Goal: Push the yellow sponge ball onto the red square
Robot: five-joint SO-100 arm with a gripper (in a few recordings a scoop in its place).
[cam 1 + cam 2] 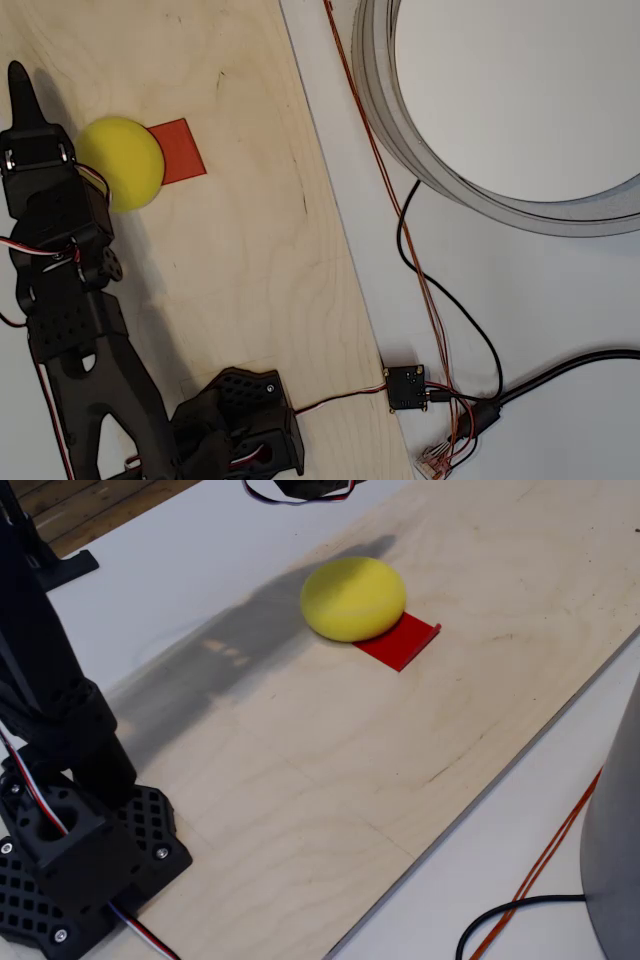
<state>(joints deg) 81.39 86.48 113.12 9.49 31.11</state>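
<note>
I am seeing the end effector (28,110) sitting at the yellow sponge ball's (120,163) 9 o'clock, overhead view | finger spacing: I cannot tell | ball is overlapping the red square's (182,151) left edge on the worktop (240,250)

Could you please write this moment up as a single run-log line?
yellow sponge ball: partly over red square | gripper: left of ball in overhead view, jaw state unclear | surface: plywood board
</note>
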